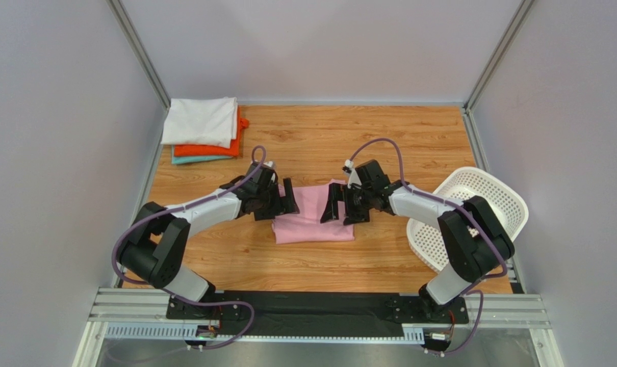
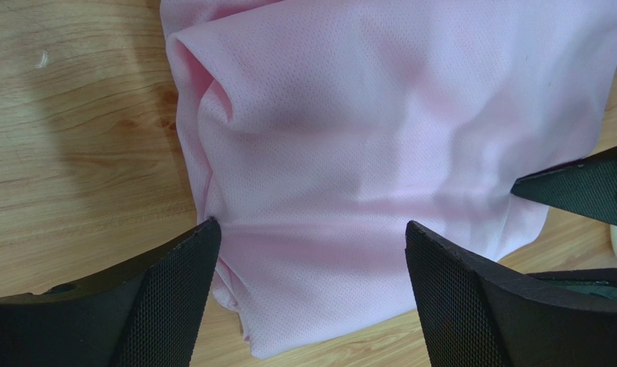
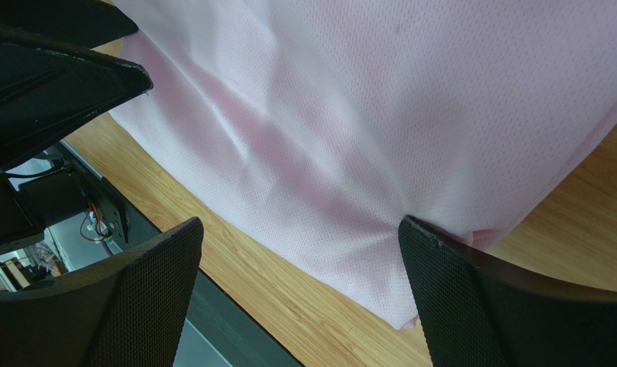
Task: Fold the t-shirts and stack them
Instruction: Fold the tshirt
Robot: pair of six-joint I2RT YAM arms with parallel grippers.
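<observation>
A folded light pink t-shirt (image 1: 311, 218) lies on the wooden table between my two grippers. My left gripper (image 1: 287, 200) is open at the shirt's left edge, its fingers spread over the cloth (image 2: 350, 153). My right gripper (image 1: 336, 205) is open at the shirt's right edge; one fingertip (image 3: 430, 245) presses into the pink cloth (image 3: 380, 99). A stack of folded shirts sits at the back left: white (image 1: 200, 120) on top, orange-red (image 1: 212, 149) under it, teal (image 1: 199, 160) at the bottom.
A white perforated plastic basket (image 1: 472, 214) lies tipped at the right, beside the right arm. Grey walls enclose the table on three sides. The black base rail (image 1: 311, 306) runs along the near edge.
</observation>
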